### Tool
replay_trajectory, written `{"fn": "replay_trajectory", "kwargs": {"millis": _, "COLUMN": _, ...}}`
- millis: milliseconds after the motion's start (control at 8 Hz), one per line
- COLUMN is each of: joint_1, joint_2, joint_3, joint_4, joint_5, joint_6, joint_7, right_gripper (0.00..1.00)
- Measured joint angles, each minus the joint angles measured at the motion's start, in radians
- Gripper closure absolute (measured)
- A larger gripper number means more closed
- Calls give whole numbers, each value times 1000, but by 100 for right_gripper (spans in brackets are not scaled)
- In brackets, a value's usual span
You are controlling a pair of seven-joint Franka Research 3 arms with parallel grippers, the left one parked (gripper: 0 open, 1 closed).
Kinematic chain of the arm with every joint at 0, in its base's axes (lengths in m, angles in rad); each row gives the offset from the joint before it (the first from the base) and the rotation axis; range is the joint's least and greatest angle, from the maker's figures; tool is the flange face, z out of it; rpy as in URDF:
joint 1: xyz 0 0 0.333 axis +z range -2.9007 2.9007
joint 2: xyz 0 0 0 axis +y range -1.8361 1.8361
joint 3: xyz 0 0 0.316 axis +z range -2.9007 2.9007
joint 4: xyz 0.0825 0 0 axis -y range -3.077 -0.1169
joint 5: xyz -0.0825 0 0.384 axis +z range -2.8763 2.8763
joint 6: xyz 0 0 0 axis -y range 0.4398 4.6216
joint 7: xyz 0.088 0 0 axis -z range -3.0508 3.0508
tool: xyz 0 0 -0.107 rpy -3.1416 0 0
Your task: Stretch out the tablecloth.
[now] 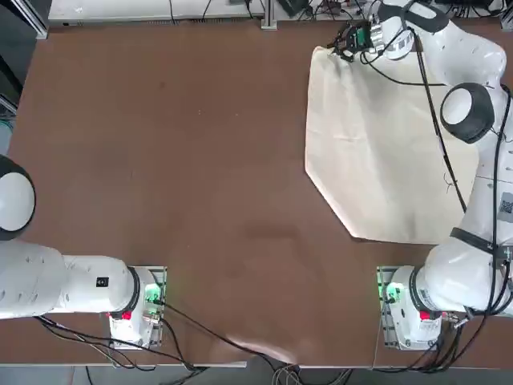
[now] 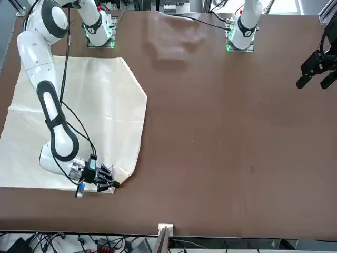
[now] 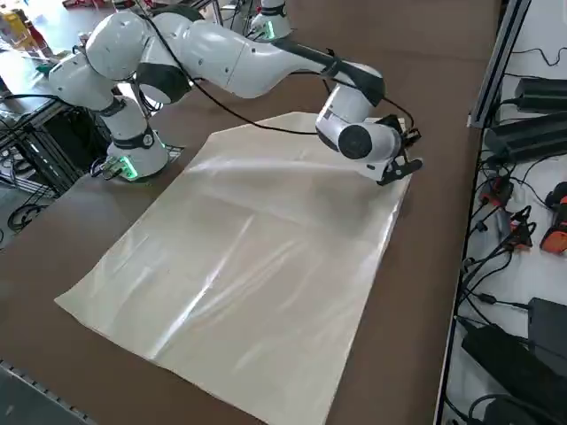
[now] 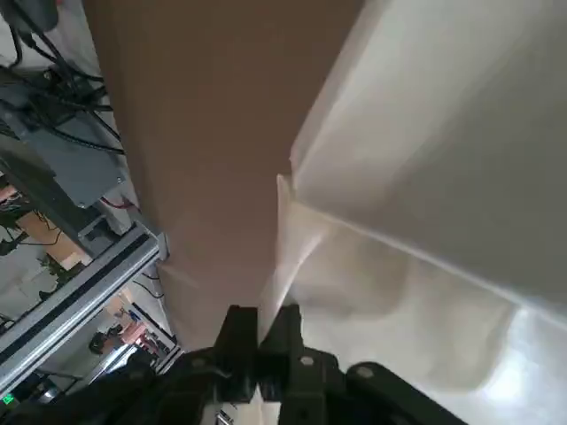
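Note:
The tablecloth (image 1: pixel 385 152) is a large cream sheet lying mostly flat on the right half of the brown table, with its near-left corner cut off at a slant. My right gripper (image 1: pixel 343 48) reaches to the sheet's far left corner, low over the table. In the wrist view the gripper (image 4: pixel 263 323) is shut, with the edge of the tablecloth (image 4: pixel 443 177) running in between the two black fingers. The front view shows the gripper (image 2: pixel 113 184) at that same corner of the tablecloth (image 2: pixel 100 116). From the right side, the tablecloth (image 3: pixel 257 257) shows shiny creases, and the gripper (image 3: pixel 409 164) sits at its corner.
Bare brown table (image 1: pixel 160 160) spreads to the left of the cloth. The far table edge (image 1: pixel 264 24), lined with cables, lies just beyond the gripper. A rail and loose tools (image 3: pixel 523 204) stand past that edge in the side view.

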Motion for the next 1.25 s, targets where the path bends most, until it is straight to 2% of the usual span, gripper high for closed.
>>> {"fn": "replay_trajectory", "kwargs": {"millis": 125, "joint_1": 0, "joint_2": 4, "joint_3": -1, "joint_4": 1, "joint_5": 0, "joint_6": 10, "joint_7": 0, "right_gripper": 94}}
{"fn": "replay_trajectory", "kwargs": {"millis": 375, "joint_1": 0, "joint_2": 6, "joint_3": -1, "joint_4": 1, "joint_5": 0, "joint_6": 13, "joint_7": 1, "right_gripper": 83}}
{"fn": "replay_trajectory", "kwargs": {"millis": 500, "joint_1": 1, "joint_2": 7, "joint_3": -1, "joint_4": 2, "joint_5": 0, "joint_6": 13, "joint_7": 1, "right_gripper": 67}}
{"fn": "replay_trajectory", "kwargs": {"millis": 875, "joint_1": 13, "joint_2": 10, "joint_3": -1, "joint_4": 6, "joint_5": 0, "joint_6": 13, "joint_7": -1, "right_gripper": 7}}
{"fn": "replay_trajectory", "kwargs": {"millis": 1000, "joint_1": 20, "joint_2": 10, "joint_3": -1, "joint_4": 10, "joint_5": 0, "joint_6": 13, "joint_7": -4, "right_gripper": 1}}
{"fn": "replay_trajectory", "kwargs": {"millis": 1125, "joint_1": 27, "joint_2": 9, "joint_3": -2, "joint_4": 17, "joint_5": -24, "joint_6": 13, "joint_7": -8, "right_gripper": 0}}
{"fn": "replay_trajectory", "kwargs": {"millis": 1250, "joint_1": 33, "joint_2": 7, "joint_3": -2, "joint_4": 29, "joint_5": -89, "joint_6": 13, "joint_7": -13, "right_gripper": 0}}
